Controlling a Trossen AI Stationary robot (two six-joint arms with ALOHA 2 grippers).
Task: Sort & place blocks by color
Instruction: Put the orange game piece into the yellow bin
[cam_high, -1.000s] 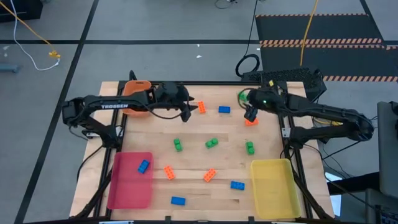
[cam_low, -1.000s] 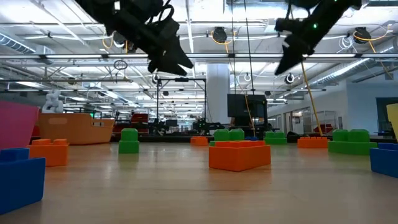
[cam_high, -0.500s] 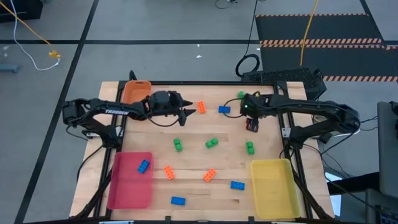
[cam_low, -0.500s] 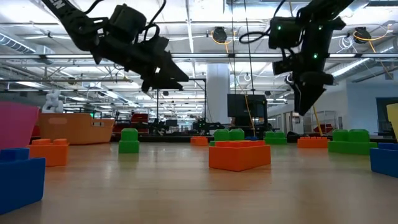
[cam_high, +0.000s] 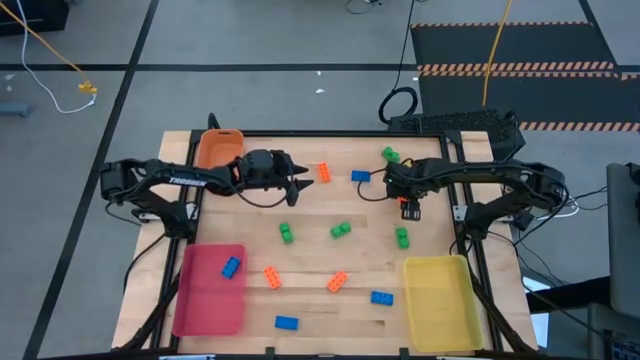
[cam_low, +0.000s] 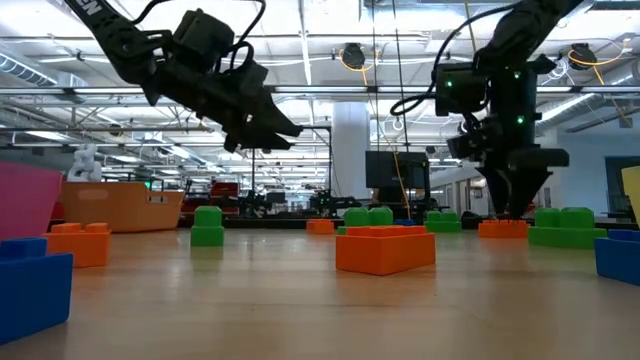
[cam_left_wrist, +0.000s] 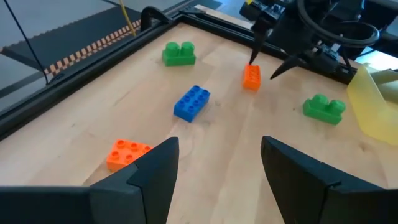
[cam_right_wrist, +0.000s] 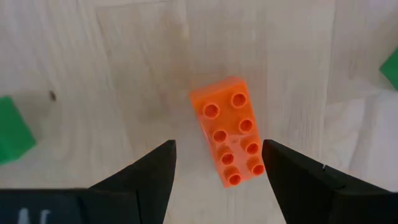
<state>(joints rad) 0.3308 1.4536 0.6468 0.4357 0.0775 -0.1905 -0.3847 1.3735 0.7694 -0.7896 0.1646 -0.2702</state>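
The blocks are lying scattered over the wooden desk (cam_high: 250, 215), and an orange block (cam_right_wrist: 231, 139) is sitting directly beneath the right pincer (cam_right_wrist: 217, 163), between its two spread fingers (cam_right_wrist: 148, 169) but not gripped. This pincer is pointing straight down, its tips hanging just above the block, near the desk's far right part (cam_high: 407, 203). In the low view the right pincer (cam_low: 513, 203) is hovering right over that orange block (cam_low: 502, 229).

Around it, a green block (cam_high: 401, 237) is lying a little nearer the front, another green block (cam_high: 388, 154) is sitting by the far edge, and a blue block (cam_high: 360, 176) is lying toward the middle of the far edge.

The left pincer (cam_high: 301, 185) is hanging above the far middle of the desk, its fingers (cam_left_wrist: 152, 180) standing open and holding nothing. An orange block (cam_high: 324, 172) is lying just beyond its tips.

Toward the centre, two green blocks (cam_high: 286, 233) (cam_high: 340, 231) are sitting apart. Nearer the front edge, two orange blocks (cam_high: 271, 277) (cam_high: 337, 282) and two blue blocks (cam_high: 381, 297) (cam_high: 286, 322) are lying.

A pink tray (cam_high: 205, 300) is occupying the front left corner with one blue block (cam_high: 231, 266) in it. A yellow tray (cam_high: 441, 310) is sitting in the front right corner, and an orange tray (cam_high: 216, 146) in the far left corner.
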